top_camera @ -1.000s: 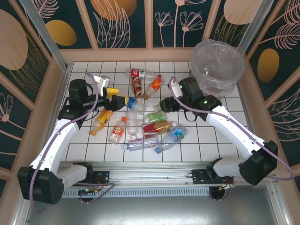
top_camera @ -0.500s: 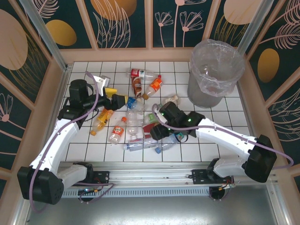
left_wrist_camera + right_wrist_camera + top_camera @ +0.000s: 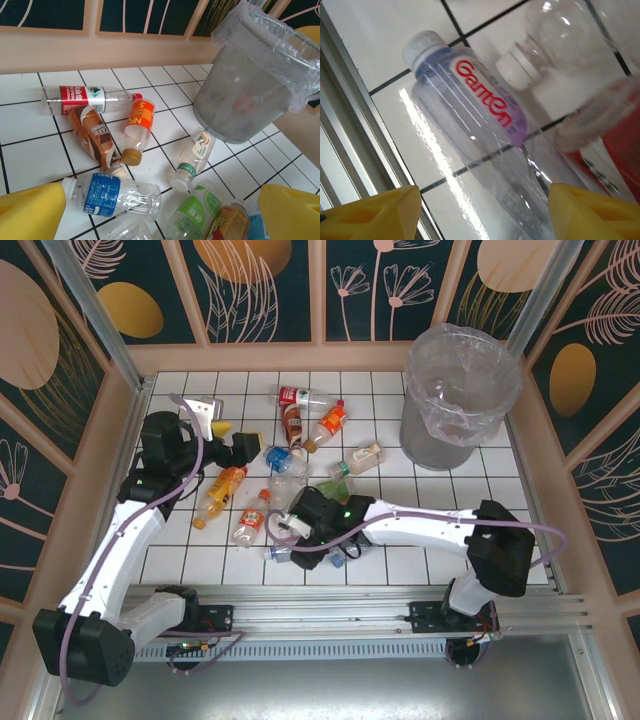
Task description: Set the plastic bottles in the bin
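Plastic bottles lie in a loose pile on the white tiled floor. My right gripper (image 3: 303, 538) is low over the pile's near edge, open, its yellow fingers (image 3: 592, 212) on either side of a clear purple-labelled bottle (image 3: 480, 130) lying flat. My left gripper (image 3: 250, 442) hangs open and empty over the pile's left side. In its wrist view I see a red-labelled bottle (image 3: 80, 95), a brown one (image 3: 92, 132), an orange one (image 3: 137, 122), a blue-labelled one (image 3: 110, 195) and a green one (image 3: 197, 212). The bin (image 3: 460, 390), grey with a clear bag, stands at the far right.
A metal rail (image 3: 340, 595) runs along the near edge close to the right gripper. Wooden walls (image 3: 100, 440) close the floor in on three sides. An orange juice bottle (image 3: 222, 490) lies below the left gripper. White tiles lie bare to the right of the pile.
The right arm has swung away from the bin, down and to the left, to the near edge of the pile. The left gripper has drawn back slightly toward the far left.
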Available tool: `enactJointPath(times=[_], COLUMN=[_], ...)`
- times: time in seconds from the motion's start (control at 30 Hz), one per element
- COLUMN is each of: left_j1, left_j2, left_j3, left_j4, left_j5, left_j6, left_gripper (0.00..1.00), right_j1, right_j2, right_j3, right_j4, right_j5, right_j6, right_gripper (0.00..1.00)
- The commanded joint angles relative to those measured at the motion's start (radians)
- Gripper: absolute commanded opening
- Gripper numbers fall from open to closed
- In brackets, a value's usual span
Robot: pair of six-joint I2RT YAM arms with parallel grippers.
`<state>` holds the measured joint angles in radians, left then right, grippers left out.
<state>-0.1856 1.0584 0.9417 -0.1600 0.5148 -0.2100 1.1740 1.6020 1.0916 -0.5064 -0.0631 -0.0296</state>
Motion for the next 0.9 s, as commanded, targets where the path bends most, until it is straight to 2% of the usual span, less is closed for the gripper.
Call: enactJointPath(times=[0.0,0.23,0.5,0.7,0.87], left_j1=[-0.005,-0.004,-0.005,-0.005,-0.005], left_j2=[-0.007,0.0,0.006,0.005,0.0], left_j3=[0.0,-0.004,-0.006,-0.008,-0.011], left_j4=[0.029,0.046,0.058,0.06,0.068], left_j5=[0.034,0.073,0.113,0.126,0.131], left_j6=[0.001,-0.016,-0.022,-0.025,-0.031], left_gripper=[0.99,0.99,0.99,0.99,0.99], right_j1=[0.032,0.067,0.102,0.107,0.108], right_j2=[0.059,0.186,0.252,0.274,0.295], right_j3=[0.069,0.134,0.143,0.145,0.162], right_j4=[0.014,-0.01,-0.013,-0.004,0.008], right_j5=[0.043,0.074,0.203,0.216,0.196], right_j6=[-0.078,-0.134,-0.165,-0.164,-0.157], right_gripper=[0.69,0.69,0.72,0.73,0.66])
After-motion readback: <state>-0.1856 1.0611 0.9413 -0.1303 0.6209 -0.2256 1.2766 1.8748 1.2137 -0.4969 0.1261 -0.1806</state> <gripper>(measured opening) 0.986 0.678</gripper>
